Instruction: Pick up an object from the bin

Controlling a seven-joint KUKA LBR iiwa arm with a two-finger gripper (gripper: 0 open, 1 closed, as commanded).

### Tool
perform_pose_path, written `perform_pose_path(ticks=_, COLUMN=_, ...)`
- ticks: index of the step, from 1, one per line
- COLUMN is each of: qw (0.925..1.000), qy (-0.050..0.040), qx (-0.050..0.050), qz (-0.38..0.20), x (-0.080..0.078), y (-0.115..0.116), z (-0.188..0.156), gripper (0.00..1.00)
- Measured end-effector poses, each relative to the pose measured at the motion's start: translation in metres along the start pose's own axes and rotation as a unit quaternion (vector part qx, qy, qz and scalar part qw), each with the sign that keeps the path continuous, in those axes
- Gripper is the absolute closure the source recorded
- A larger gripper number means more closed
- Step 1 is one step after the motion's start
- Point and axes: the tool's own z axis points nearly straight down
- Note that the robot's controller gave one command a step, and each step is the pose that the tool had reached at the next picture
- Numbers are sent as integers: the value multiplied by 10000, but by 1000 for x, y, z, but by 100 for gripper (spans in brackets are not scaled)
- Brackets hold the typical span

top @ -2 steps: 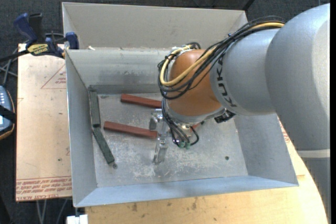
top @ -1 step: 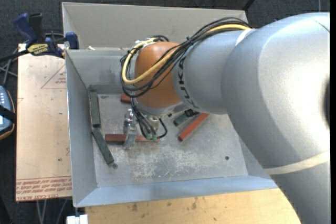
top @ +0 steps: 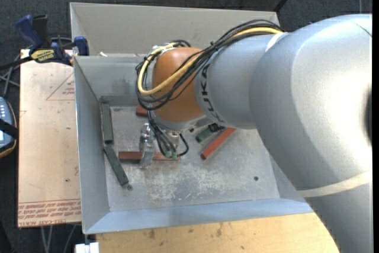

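Note:
My gripper [top: 147, 150] hangs low over the left middle of the bin floor, under the arm's orange cover. Its tip is at the middle of a flat reddish-brown block [top: 128, 156] lying on the floor; whether it touches the block I cannot tell. Two dark grey bars lie just to the left: one [top: 106, 121] runs along the left wall, the other [top: 116, 166] slants toward the front. To the right of the gripper lie an orange-red stick [top: 217, 144] and a small dark piece [top: 204, 134].
Another reddish piece [top: 141, 111] peeks out behind the gripper near the back of the floor. The large arm covers the bin's right side and back right. The bin's sloped walls close in on the left and front.

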Motion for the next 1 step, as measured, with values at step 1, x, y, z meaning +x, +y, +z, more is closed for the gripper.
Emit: perform_pose_path(ticks=1, qw=9999, qy=2, qx=5, qz=-161, x=7, y=-4, z=-112, gripper=100)
